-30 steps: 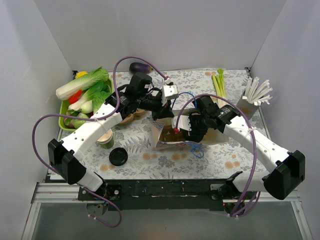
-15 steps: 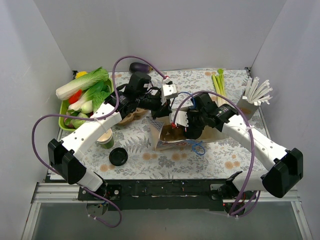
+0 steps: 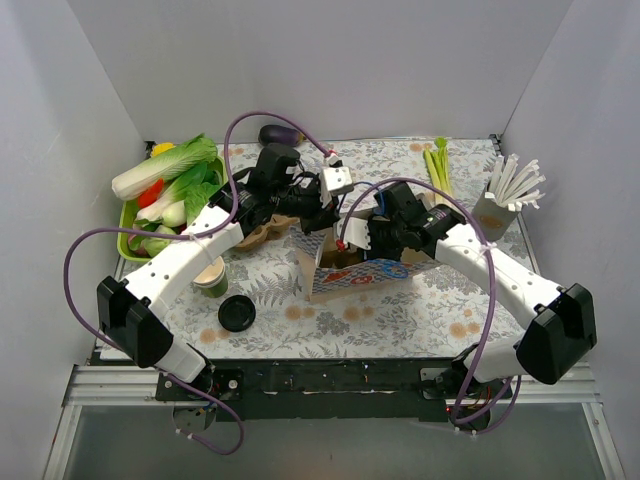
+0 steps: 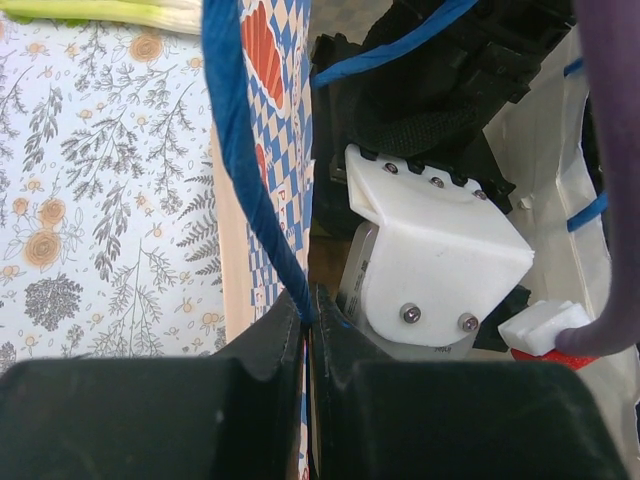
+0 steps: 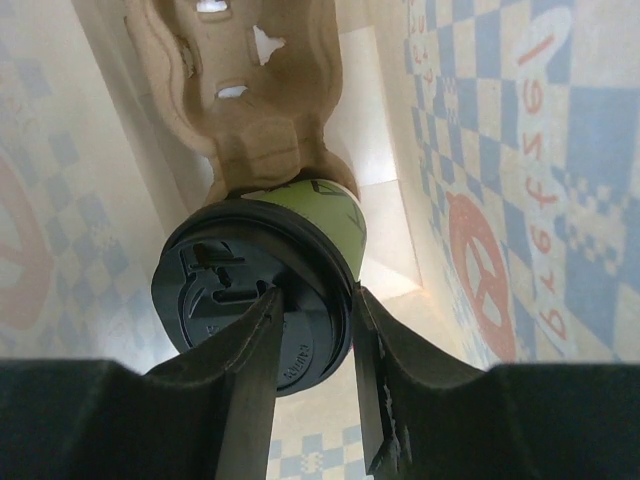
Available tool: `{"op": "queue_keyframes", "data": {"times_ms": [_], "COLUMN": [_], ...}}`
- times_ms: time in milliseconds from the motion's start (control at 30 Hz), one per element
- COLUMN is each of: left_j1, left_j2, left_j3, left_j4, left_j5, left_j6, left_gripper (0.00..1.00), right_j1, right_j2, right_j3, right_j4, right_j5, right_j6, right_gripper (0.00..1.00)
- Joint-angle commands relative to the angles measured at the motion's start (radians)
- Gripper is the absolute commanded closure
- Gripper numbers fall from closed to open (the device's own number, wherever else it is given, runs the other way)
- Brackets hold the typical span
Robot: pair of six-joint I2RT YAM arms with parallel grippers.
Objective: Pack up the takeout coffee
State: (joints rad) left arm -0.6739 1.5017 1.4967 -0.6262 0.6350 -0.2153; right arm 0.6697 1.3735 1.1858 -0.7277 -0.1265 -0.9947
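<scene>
The takeout coffee (image 5: pixel 265 270) sits inside the patterned paper bag (image 3: pixel 350 280) mid-table, seated in a cardboard cup carrier (image 5: pixel 245 110). The right gripper (image 5: pixel 315 305) is part open at its lid rim. The left gripper (image 4: pixel 305 325) is pinched together on the bag's blue handle (image 4: pixel 235 150) — at far left, a green tray (image 3: pixel 125 241) holds vegetables (image 3: pixel 170 170).
</scene>
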Motion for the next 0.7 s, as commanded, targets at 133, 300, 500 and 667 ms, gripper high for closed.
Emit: {"op": "queue_keyframes", "data": {"times_ms": [133, 300, 500, 667], "left_j1": [0.007, 0.037, 0.065, 0.074], "left_j2": [-0.001, 0.02, 0.034, 0.041], "left_j3": [0.019, 0.051, 0.056, 0.062], "left_j4": [0.02, 0.016, 0.011, 0.016], "left_j5": [0.055, 0.057, 0.072, 0.069], "left_j6": [-0.045, -0.074, -0.085, -0.088], "left_gripper": [1.0, 1.0, 1.0, 1.0], "right_j1": [-0.048, -0.077, -0.11, -0.125], "right_j2": [0.059, 0.087, 0.131, 0.164], "right_j3": [0.086, 0.112, 0.152, 0.185], "right_j4": [0.04, 0.021, -0.01, -0.036], "right_j5": [0.013, -0.008, -0.042, -0.079], "right_j6": [0.062, 0.059, 0.061, 0.07], "right_gripper": [0.6, 0.6, 0.61, 0.61]}}
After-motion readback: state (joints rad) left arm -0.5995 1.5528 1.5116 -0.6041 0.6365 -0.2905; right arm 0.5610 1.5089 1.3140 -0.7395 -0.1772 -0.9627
